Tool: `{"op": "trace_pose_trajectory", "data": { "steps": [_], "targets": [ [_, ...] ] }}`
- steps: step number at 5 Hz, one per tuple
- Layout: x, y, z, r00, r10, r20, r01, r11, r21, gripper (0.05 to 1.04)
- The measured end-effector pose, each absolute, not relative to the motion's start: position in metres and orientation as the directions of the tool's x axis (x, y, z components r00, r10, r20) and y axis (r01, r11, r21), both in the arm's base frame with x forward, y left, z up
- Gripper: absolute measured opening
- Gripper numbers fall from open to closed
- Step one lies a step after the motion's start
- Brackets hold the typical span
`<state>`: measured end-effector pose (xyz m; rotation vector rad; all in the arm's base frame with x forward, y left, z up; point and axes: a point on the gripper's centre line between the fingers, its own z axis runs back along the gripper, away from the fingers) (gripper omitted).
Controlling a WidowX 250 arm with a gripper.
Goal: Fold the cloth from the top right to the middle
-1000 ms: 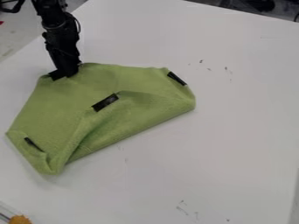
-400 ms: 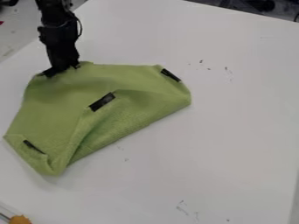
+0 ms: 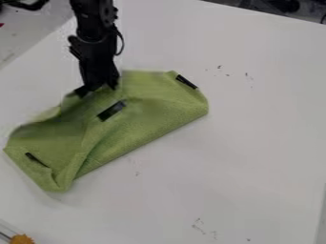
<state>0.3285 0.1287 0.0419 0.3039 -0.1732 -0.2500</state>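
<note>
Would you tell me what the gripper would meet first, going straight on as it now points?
The green cloth, most likely: the gripper points down at it, though they may already be touching.

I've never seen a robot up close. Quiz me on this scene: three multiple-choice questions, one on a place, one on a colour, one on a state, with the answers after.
1. In the camera view, where is the gripper?
A) at the cloth's lower right edge
B) at the cloth's upper left side
C) at the table's right edge

2. What colour is the cloth?
A) red
B) blue
C) green

3. How does the cloth lie?
A) partly folded
B) spread fully flat
C) hanging in the air

Answers:
1: B, the gripper reaches down to the cloth's upper left side.
2: C, its fabric is green all over, apart from black strips.
3: A, layers overlap and creases run across it on the white table.
</note>
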Motion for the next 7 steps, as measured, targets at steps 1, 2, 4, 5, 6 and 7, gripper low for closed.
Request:
{"op": "trace_pose_trajectory", "data": {
  "steps": [1,2,4,5,6,7],
  "targets": [
    [0.317,0.099,0.02,0.959,-0.234,0.157,0.191,0.95,0.249,0.072],
    [0.317,0.084,0.015,0.957,-0.219,0.188,0.18,0.962,0.206,0.089],
    [0.314,0.062,0.025,0.974,-0.208,0.096,0.19,0.967,0.168,0.512],
    [0.317,0.055,0.051,0.971,-0.209,0.115,0.18,0.958,0.225,0.813],
    [0.318,0.053,0.057,0.973,-0.204,0.105,0.176,0.958,0.226,1.007],
    [0.322,0.053,0.065,0.968,-0.206,0.143,0.168,0.957,0.236,1.008]
  ]
}}
